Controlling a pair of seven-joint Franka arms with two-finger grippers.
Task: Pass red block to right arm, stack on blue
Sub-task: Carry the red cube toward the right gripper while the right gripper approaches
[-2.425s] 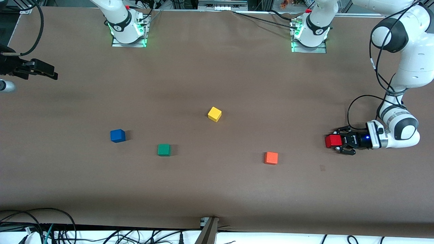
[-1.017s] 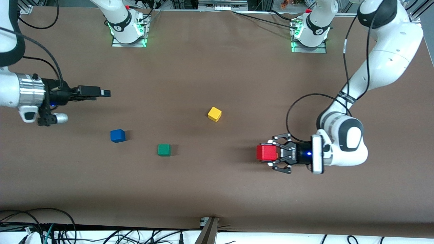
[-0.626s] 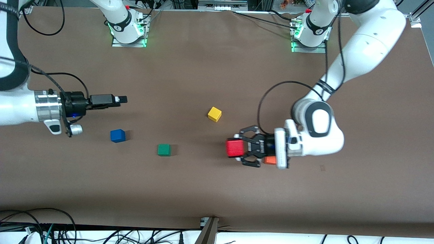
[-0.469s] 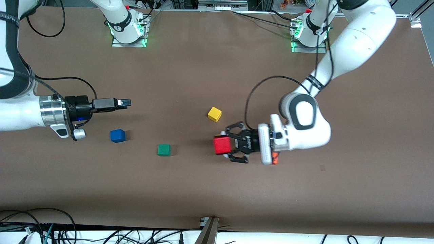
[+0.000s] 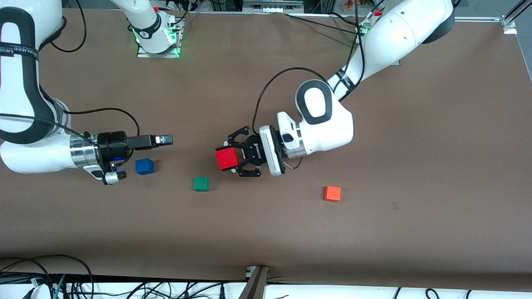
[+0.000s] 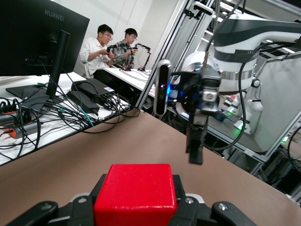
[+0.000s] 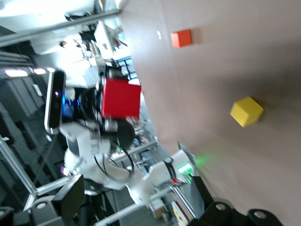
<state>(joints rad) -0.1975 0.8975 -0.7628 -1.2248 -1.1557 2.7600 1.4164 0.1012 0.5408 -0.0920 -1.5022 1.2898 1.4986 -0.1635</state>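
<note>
- The left gripper (image 5: 227,159) is clamped on the red block (image 5: 227,159), its black claw fingers (image 5: 240,133) pressed against two facing sides of the cube.
- It holds the block up in the air over the middle of the tabletop (image 5: 266,232), with the gripper lying level and pointing toward the right arm's end.
- In the left wrist view the red block (image 6: 136,194) fills the foreground between the claw links, and the right gripper (image 6: 194,147) hangs in the air in line with it, well apart.
- The right gripper (image 5: 167,139) has its slim fingers spread wide and holds nothing.
- It lies level too, pointing toward the left gripper, over the tabletop just beside the blue block (image 5: 144,166), a little farther from the front camera than that block.
- The two grippers face each other with a clear gap between them.
- The right wrist view shows the red block (image 7: 121,98) in the left gripper, with the yellow block (image 7: 246,111) and orange block (image 7: 181,38) on the tabletop.
- The blue block sits on the tabletop toward the right arm's end.
- The green block (image 5: 201,183) lies between the blue block and the red block, nearer the front camera than both.
- The orange block (image 5: 332,194) lies toward the left arm's end, well apart from the rest.
- The left arm (image 5: 374,37) reaches in from its base across the tabletop; the right arm (image 5: 25,62) bends in from the edge.
</note>
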